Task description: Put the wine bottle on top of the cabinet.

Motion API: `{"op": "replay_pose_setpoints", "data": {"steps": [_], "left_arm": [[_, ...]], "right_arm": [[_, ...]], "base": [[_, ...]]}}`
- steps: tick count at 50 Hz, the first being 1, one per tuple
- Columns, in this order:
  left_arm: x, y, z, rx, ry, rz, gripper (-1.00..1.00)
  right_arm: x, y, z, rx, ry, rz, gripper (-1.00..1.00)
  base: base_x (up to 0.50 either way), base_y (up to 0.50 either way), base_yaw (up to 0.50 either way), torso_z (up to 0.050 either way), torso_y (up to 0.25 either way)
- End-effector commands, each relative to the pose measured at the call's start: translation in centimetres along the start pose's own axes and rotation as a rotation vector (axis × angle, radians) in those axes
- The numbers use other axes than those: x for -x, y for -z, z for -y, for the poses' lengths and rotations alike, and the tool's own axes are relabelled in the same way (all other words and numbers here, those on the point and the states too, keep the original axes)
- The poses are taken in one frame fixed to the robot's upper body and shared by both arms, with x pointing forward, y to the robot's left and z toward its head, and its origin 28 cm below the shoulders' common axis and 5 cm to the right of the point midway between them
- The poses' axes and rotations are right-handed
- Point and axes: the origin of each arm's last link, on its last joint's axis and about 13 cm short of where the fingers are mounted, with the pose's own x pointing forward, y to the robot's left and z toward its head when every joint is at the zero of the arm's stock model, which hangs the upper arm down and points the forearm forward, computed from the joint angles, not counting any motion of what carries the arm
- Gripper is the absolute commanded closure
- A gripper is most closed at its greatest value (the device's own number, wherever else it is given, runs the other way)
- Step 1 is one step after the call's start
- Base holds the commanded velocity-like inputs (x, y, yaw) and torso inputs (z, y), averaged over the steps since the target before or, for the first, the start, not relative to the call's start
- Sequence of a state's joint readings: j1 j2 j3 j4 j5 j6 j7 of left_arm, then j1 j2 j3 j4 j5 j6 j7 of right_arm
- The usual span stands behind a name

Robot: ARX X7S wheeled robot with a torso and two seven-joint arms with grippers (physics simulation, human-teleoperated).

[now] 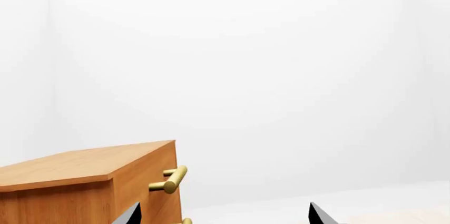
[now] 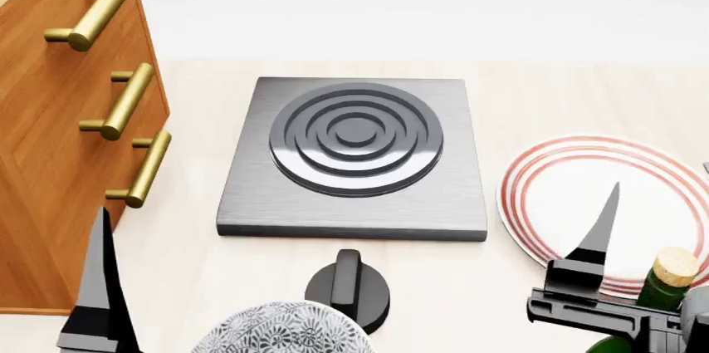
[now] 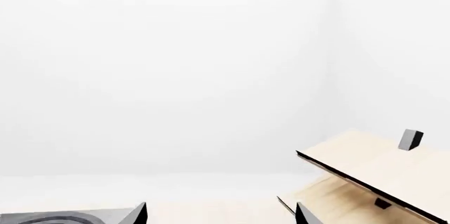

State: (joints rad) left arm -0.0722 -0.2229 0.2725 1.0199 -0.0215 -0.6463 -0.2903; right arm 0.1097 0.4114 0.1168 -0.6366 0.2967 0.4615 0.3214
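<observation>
The wine bottle (image 2: 668,283), dark green with a tan cork, stands at the lower right edge of the head view, in front of a plate. One dark finger (image 2: 603,222) of my right gripper rises just left of it. In the right wrist view the right gripper (image 3: 221,218) is open, with nothing between its tips. The orange-brown cabinet (image 2: 50,120) with brass handles fills the left side. Its flat top (image 1: 77,163) shows in the left wrist view. My left gripper (image 1: 225,218) is open and empty beside the cabinet front; one of its fingers (image 2: 100,282) shows low on the left.
A grey stove plate (image 2: 354,154) with concentric rings lies in the middle of the pale counter. A red-ringed white plate (image 2: 576,195) lies to its right. A black knob (image 2: 348,286) and a patterned bowl (image 2: 282,330) sit near me. A pale slanted rack (image 3: 365,176) stands beyond the right gripper.
</observation>
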Motion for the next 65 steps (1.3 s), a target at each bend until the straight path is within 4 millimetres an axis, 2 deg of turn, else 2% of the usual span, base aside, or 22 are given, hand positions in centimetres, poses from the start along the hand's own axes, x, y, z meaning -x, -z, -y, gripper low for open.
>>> {"op": "replay_pose_setpoints", "data": {"steps": [1, 12, 34, 35, 57, 62, 65], "left_arm": [[0.0, 0.0, 0.0, 0.000, 0.001, 0.000, -1.00], [0.0, 0.0, 0.1, 0.001, 0.005, 0.000, -1.00], [0.0, 0.1, 0.2, 0.015, 0.011, -0.007, -1.00], [0.0, 0.1, 0.2, 0.015, 0.012, -0.007, -1.00], [0.0, -0.1, 0.3, 0.028, 0.017, -0.004, -1.00], [0.0, 0.0, 0.3, 0.029, 0.019, -0.005, -1.00], [0.0, 0.0, 0.4, 0.029, 0.021, -0.006, -1.00]], "right_arm": [[0.5, 1.6, -0.3, 0.043, -0.021, -0.031, -1.00], [1.3, 2.9, -0.1, 0.024, -0.012, -0.060, -1.00], [1.7, 3.8, -0.2, 0.010, -0.003, -0.084, -1.00], [1.7, 3.8, -0.1, 0.009, -0.002, -0.083, 1.00], [1.5, 3.5, -0.2, -0.016, 0.007, -0.083, 1.00], [1.3, 2.7, -0.2, -0.026, 0.006, -0.065, 1.00], [1.0, 1.6, -0.1, -0.028, 0.006, -0.039, 1.00]], "base": [[0.00, 0.00, 0.00, 0.000, 0.000], [0.00, 0.00, 0.00, 0.000, 0.000], [0.00, 0.00, 0.00, 0.000, 0.000], [0.00, 0.00, 0.00, 0.000, 0.000], [0.00, 0.00, 0.00, 0.000, 0.000], [0.00, 0.00, 0.00, 0.000, 0.000], [0.00, 0.00, 0.00, 0.000, 0.000]]}}
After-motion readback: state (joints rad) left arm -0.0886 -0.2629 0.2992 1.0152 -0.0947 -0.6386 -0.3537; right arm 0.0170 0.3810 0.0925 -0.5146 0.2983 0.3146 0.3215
